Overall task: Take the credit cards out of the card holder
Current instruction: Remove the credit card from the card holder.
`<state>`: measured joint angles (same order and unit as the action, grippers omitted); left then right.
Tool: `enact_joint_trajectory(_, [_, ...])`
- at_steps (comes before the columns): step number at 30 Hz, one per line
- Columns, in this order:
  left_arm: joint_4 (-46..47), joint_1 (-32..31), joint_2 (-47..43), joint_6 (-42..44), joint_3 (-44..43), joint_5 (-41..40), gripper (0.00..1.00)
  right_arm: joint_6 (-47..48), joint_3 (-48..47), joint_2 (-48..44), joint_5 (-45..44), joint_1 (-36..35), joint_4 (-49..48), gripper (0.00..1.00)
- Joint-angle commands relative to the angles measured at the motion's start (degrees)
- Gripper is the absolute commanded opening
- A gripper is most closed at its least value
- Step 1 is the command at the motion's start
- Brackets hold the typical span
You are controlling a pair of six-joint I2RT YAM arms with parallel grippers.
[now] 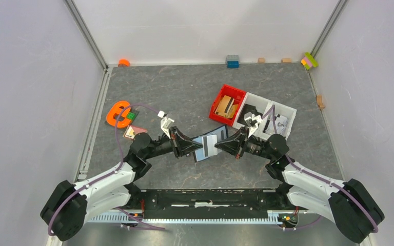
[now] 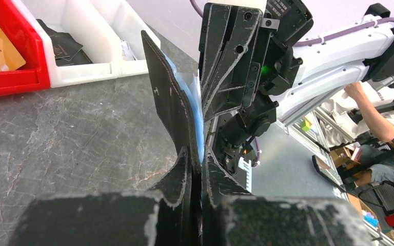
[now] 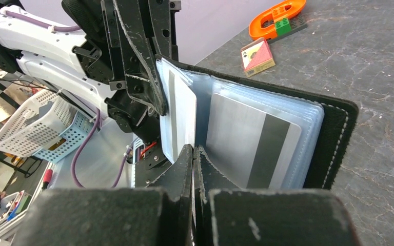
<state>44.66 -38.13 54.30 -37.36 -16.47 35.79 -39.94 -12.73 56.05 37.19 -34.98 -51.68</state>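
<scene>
Reaching inward, left pincer grips the card holder; right pincer likewise.

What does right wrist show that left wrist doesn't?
Only right wrist: the card holder seen from its open inside, pale blue sleeves holding a striped greyish-white card, plus the orange toy behind. Only left wrist: its black outer cover nearly edge-on, the red bin and white bins. Both: left gripper and right gripper shut on it, over the grey table.
</scene>
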Motion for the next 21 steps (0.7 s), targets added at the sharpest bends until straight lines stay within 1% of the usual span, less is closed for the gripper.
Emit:
enact_joint_trajectory(1, [0.9,-0.3,-2.8,2.2,0.4,-2.0,0.02,1.8,0.1,-1.1,-2.5,0.9,0.9,0.00])
enact_joint_trajectory(6, [-0.5,-0.3,-4.6,3.0,0.9,-3.8,0.02,1.6,0.4,-1.7,-2.9,1.5,1.1,0.00])
enact_joint_trajectory(13, [-0.7,-0.3,-4.5,3.0,0.8,-4.7,0.02,1.2,0.8,-2.1,-2.6,1.6,0.1,0.00])
enact_joint_trajectory(14, [-1.8,-0.3,-5.0,3.4,0.8,-6.1,0.02,1.4,0.8,-2.2,-2.9,1.6,0.3,0.00])
enact_joint_trajectory(17, [-8.9,-0.3,-7.7,5.8,0.4,-12.9,0.02,2.6,0.6,-2.8,-4.8,1.7,3.3,0.00])
enact_joint_trajectory(21, [-10.5,-0.3,-10.4,6.3,1.4,-16.9,0.02,3.1,0.5,-3.2,-6.4,2.4,5.6,0.00])
